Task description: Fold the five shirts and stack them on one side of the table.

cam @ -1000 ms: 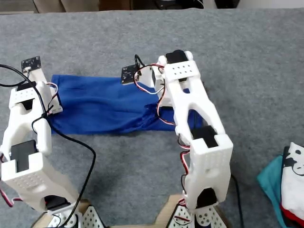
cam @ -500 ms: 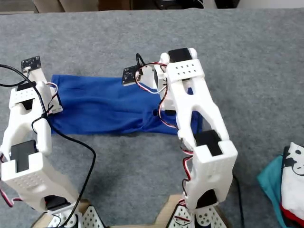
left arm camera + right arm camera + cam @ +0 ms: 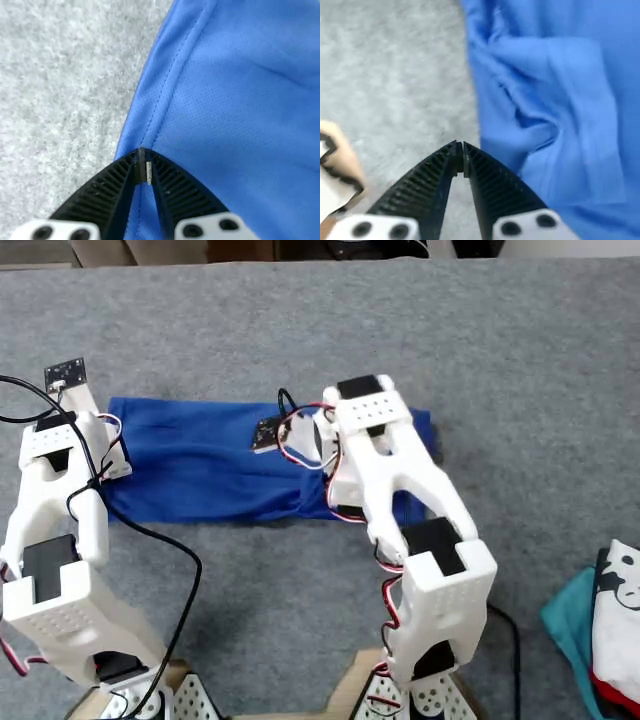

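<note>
Grey felt-covered desk point(image 3: 520, 360) fills the high view, with dark furniture along the top edge.

- Blue shirt point(image 3: 200, 460) lies flat as a long horizontal band across the middle of the frame. It runs from the left arm point(image 3: 55, 500) to just past the right arm point(image 3: 400, 470). The cloth is mostly smooth, with a bunched fold on the lower edge near the right arm.
- Left arm comes up the left side of the frame and ends at the shirt's left end. In the left wrist view the left hand point(image 3: 144, 160) has its black ribbed jaws pressed together, a small pale sliver between the tips. The tips sit right on the stitched hem of the shirt point(image 3: 235, 100), with bare desk point(image 3: 60, 75) just beside it. Can't tell if any cloth is pinched.
- Right arm rises from bottom centre and leans over the shirt's right part, wrist wiring draped on the cloth. In the right wrist view the right hand point(image 3: 460, 152) is also closed tight and holds nothing. Its tips are over bare desk point(image 3: 385, 75), just beside the wrinkled shirt edge point(image 3: 545, 100).
- Pile of clothes point(image 3: 605, 625) sits at the lower right edge, well apart from the shirt. It shows a teal layer, a white one with black print, and a red edge at the bottom.
</note>
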### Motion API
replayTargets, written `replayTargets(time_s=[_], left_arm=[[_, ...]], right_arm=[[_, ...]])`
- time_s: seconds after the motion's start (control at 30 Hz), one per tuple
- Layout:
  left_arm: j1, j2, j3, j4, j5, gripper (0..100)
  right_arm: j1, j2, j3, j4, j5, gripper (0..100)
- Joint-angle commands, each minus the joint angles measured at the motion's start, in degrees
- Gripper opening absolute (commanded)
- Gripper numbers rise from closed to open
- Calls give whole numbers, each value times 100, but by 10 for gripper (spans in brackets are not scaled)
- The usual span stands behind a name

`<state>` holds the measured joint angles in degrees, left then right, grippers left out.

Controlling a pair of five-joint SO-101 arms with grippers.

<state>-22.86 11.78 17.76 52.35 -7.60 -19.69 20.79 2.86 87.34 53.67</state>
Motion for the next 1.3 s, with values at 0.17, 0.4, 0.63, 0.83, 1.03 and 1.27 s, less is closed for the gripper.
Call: replayTargets(time_s=[0.17, 0.4, 0.63, 0.83, 1.03, 1.27], left_arm=[[26, -66, -18, -88, 0, 21], [26, -66, -18, -88, 0, 22], [26, -66, -18, -88, 0, 22], [26, -66, -18, -88, 0, 22], [26, -66, -18, -88, 0, 22], [35, -66, -18, -70, -123, 22]], right_arm=[[84, -338, -242, -730, -62, 5], [92, -303, -585, -1301, 79, 6], [92, 418, -1191, -1723, 220, 6], [84, 488, -1903, -1046, 202, 6], [136, 470, -2791, 299, 88, 5], [-48, 497, -2044, 360, -589, 5]])
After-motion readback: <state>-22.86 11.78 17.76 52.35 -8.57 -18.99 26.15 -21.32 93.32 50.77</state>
